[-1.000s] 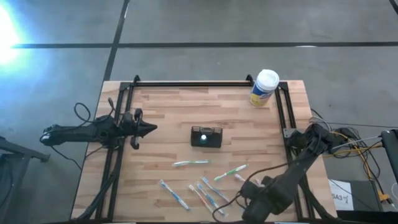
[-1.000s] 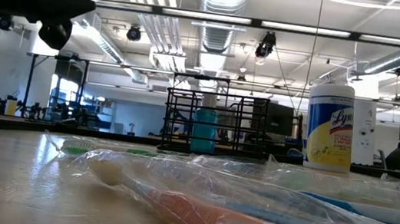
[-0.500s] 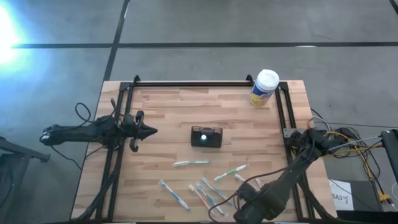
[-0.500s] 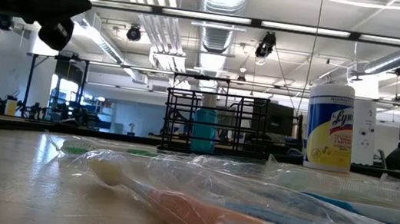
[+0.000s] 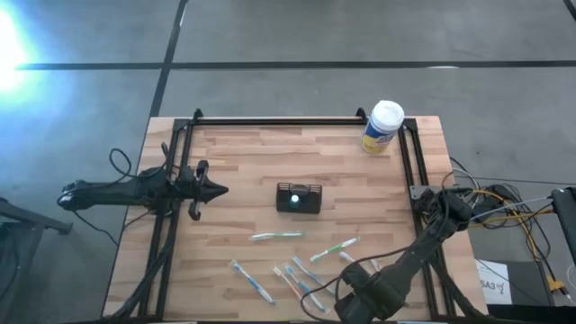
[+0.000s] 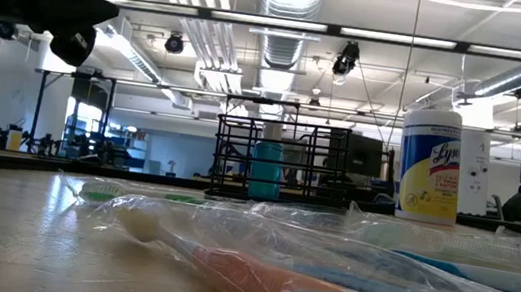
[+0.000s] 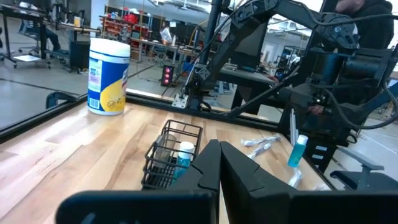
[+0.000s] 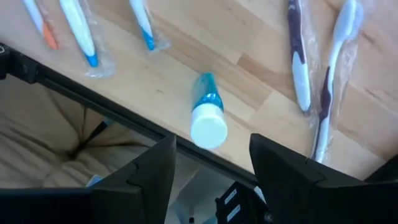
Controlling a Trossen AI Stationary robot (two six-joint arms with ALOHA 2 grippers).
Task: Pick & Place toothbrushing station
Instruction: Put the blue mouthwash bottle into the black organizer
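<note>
The black mesh caddy [image 5: 299, 198] stands on its base at the table's middle, with a blue white-capped tube inside; it also shows in the left wrist view [image 7: 169, 158] and the low view [image 6: 279, 159]. My left gripper [image 5: 219, 189] is shut and empty, held above the table to the caddy's left, pointing at it [image 7: 219, 158]. My right gripper [image 5: 354, 290] is open over the table's near edge, pointing down. Its fingers [image 8: 146, 171] stand on either side of a blue tube with a white cap [image 8: 208, 115], which stands upright on the wood below.
Several wrapped toothbrushes [image 5: 276, 236] [image 5: 301, 281] lie on the near half of the table and fill the low view's foreground [image 6: 324, 275]. A white-capped, yellow-labelled canister [image 5: 382, 126] stands at the far right corner. Black frame rails [image 5: 279, 121] run along the far and side edges.
My right gripper has come down and opened. The caddy and toothbrushes have stayed put.
</note>
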